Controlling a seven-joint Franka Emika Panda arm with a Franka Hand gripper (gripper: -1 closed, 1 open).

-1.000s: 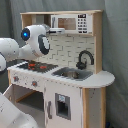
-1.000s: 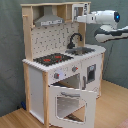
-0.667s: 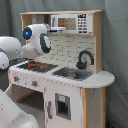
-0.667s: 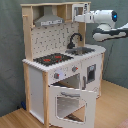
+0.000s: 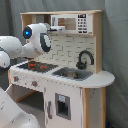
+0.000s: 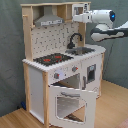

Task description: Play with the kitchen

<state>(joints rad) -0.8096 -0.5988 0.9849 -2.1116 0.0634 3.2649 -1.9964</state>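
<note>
The tall white and light-wood toy kitchen (image 6: 60, 65) sits mid-frame, oven door (image 6: 70, 102) open; my arm has crept nearer the microwave (image 6: 80, 9). Pincer state: I cannot tell.

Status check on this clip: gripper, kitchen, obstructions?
Gripper up at the microwave, jaws unreadable. Kitchen upright, oven door hanging open. Nothing blocking.
</note>
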